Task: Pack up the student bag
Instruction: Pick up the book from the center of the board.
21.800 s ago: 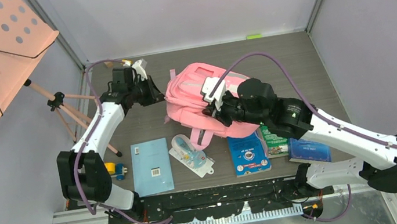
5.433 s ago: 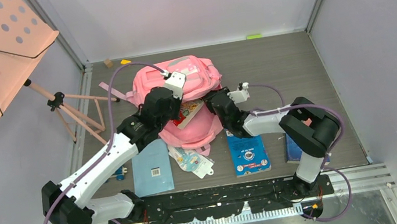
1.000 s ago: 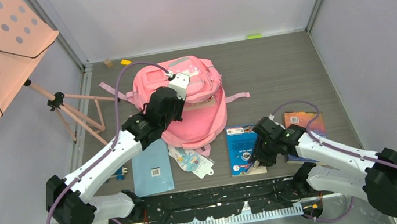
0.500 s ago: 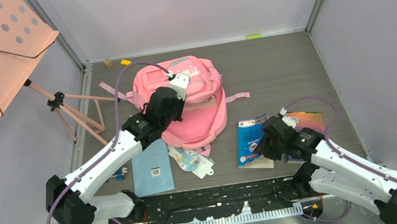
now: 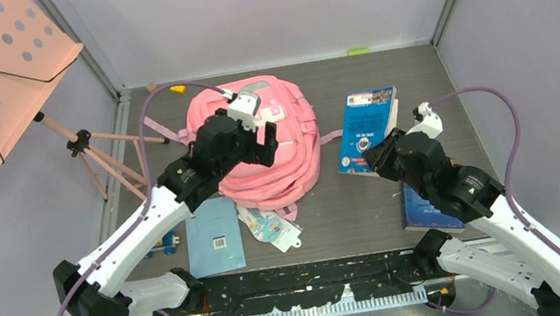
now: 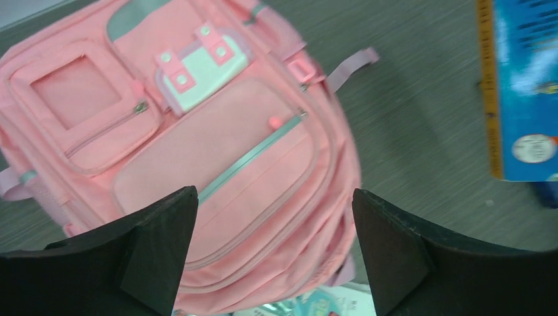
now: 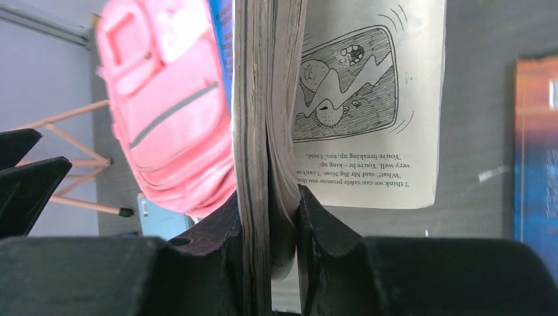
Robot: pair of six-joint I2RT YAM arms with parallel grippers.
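Student bag (image 5: 296,147) lies on grey wood-grain tabletop (image 5: 430,71) between pale lilac walls (image 5: 264,11).

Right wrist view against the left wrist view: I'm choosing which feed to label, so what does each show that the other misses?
Only the right wrist view: the right gripper clamped on the page block of the blue-covered paperback book, a loose inside page with a cartoon drawing, and pale wooden tripod legs. Only the left wrist view: the large pink fabric backpack close enough to show zip pulls and the studded white patch. Both: the backpack, the book's blue cover and the grey table.
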